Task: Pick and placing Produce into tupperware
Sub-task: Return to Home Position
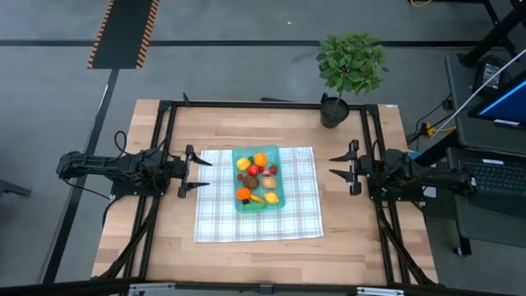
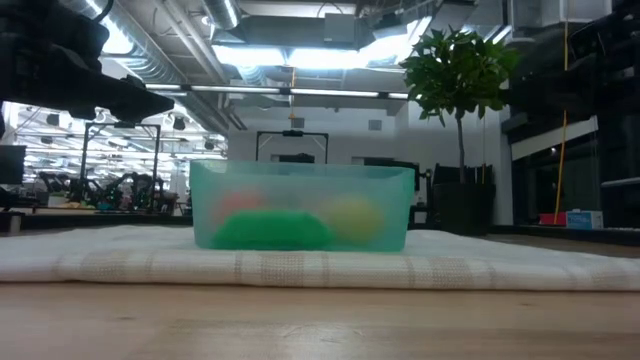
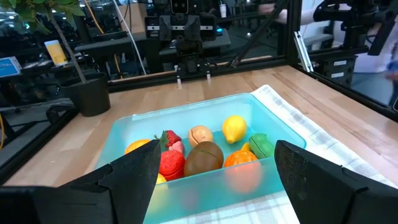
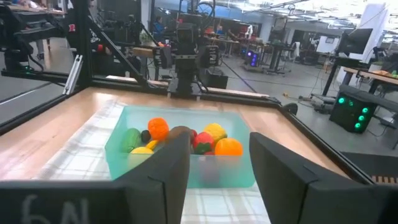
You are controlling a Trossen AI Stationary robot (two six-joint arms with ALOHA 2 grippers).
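Produce [image 1: 257, 175], tiny toy fruits and vegetables in red, orange, yellow, brown and green, lies inside the shallow rectangular translucent teal plastic tupperware [image 1: 281, 187] at centre frame of the high view; tupperware stands on the white-and-grey checked cloth [image 1: 300, 205], spread over the middle of the light wooden table [image 1: 140, 247]; left gripper [image 1: 205, 174], centre-left at the cloth's left edge, fingers spread, empty; right gripper [image 1: 332, 165], centre-right just beside the cloth's right edge, fingers spread, empty; leafy green potted plant [image 1: 349, 66] in a dark pot, upper right of centre, at the table's far edge.
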